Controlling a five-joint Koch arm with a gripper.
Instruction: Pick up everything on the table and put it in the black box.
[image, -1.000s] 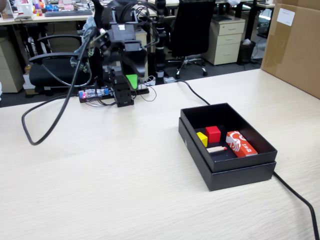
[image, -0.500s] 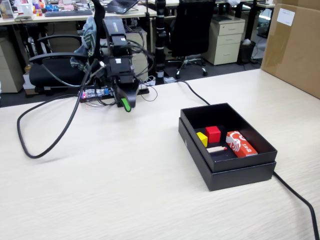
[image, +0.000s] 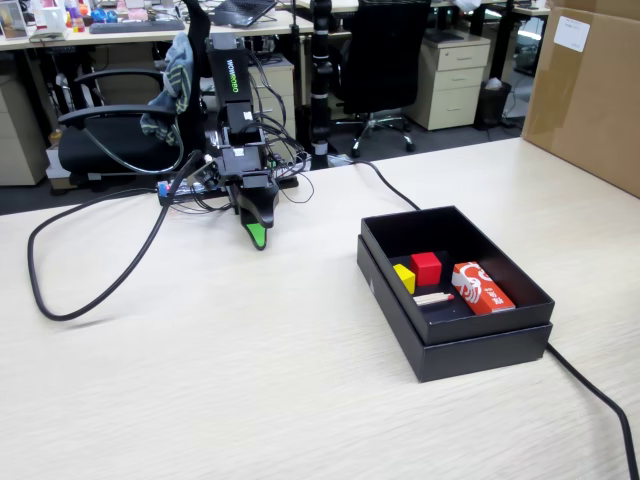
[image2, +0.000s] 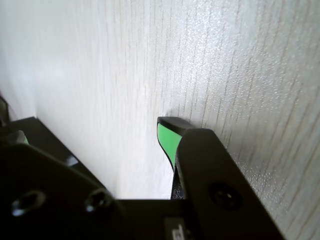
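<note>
The black box (image: 386, 272) stands on the wooden table at the right of the fixed view. Inside it lie a red cube (image: 427, 268), a yellow cube (image: 404, 277), a red and white packet (image: 482, 288) and a small pale stick (image: 433, 298). My gripper (image: 257, 238) is folded down in front of the arm's base, its green tip on the table, well left of the box. In the wrist view the gripper (image2: 95, 132) shows a green fingertip (image2: 167, 137) at the right and the other jaw far left, with bare table between them. It holds nothing.
A thick black cable (image: 95, 290) loops over the table at the left, and another (image: 590, 385) runs past the box's right side. A cardboard box (image: 590, 90) stands at the back right. Office chairs and desks are behind the table.
</note>
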